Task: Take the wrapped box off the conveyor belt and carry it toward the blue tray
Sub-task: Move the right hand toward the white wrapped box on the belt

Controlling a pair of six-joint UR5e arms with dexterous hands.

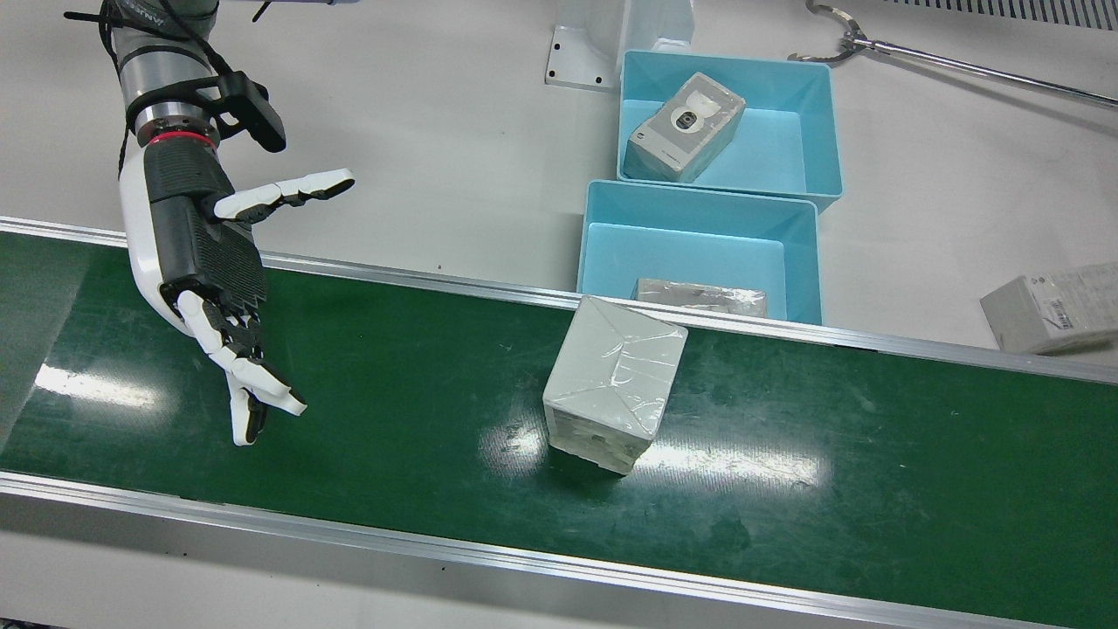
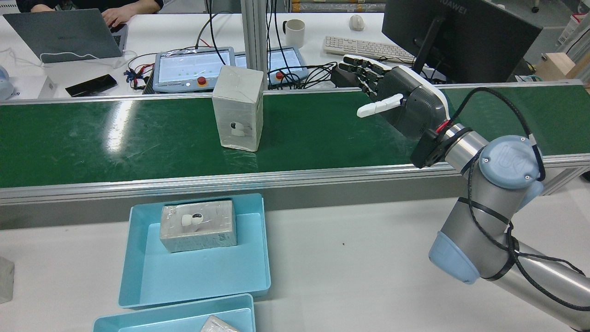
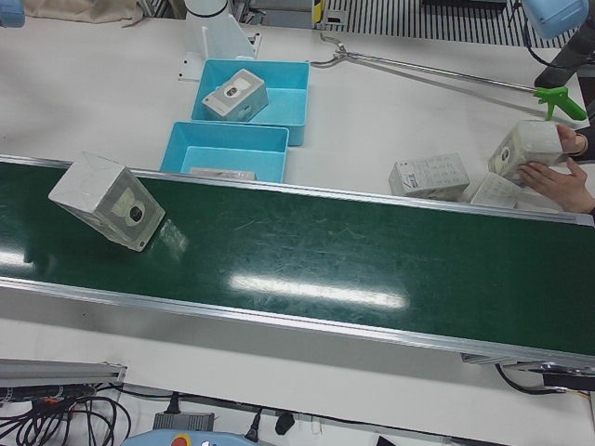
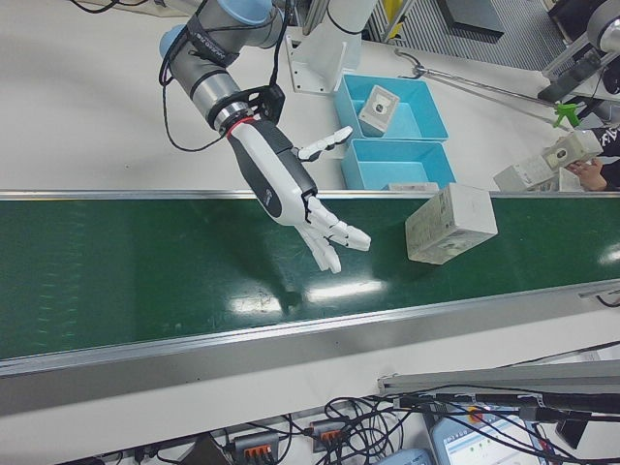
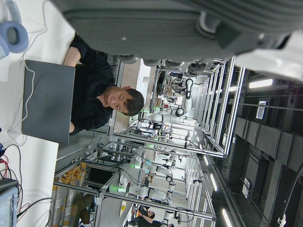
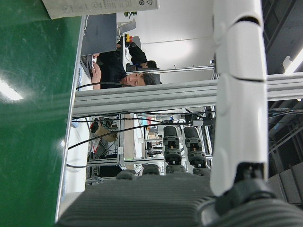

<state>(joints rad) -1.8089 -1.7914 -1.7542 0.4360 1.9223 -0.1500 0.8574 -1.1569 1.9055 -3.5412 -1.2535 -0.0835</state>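
Note:
The wrapped box [image 1: 611, 384] is grey-white under clear film and stands on the green conveyor belt [image 1: 393, 411], near the belt edge by the blue tray [image 1: 681, 258]. It also shows in the rear view [image 2: 238, 108], the left-front view [image 3: 107, 200] and the right-front view [image 4: 450, 225]. My right hand [image 1: 210, 262] is open and empty, hovering over the belt well apart from the box, palm turned toward it [image 2: 401, 99] [image 4: 291, 189]. Only the palm of my left hand [image 5: 180, 23] shows, in its own view, and it holds nothing.
The near blue tray holds one wrapped box [image 1: 703, 297]. A second blue tray [image 1: 777, 148] behind it holds another [image 1: 686, 127]. More boxes [image 1: 1048, 306] lie on the white table past the trays, where a person's hands [image 3: 558, 177] handle one. A long reach tool [image 1: 873, 44] lies at the back.

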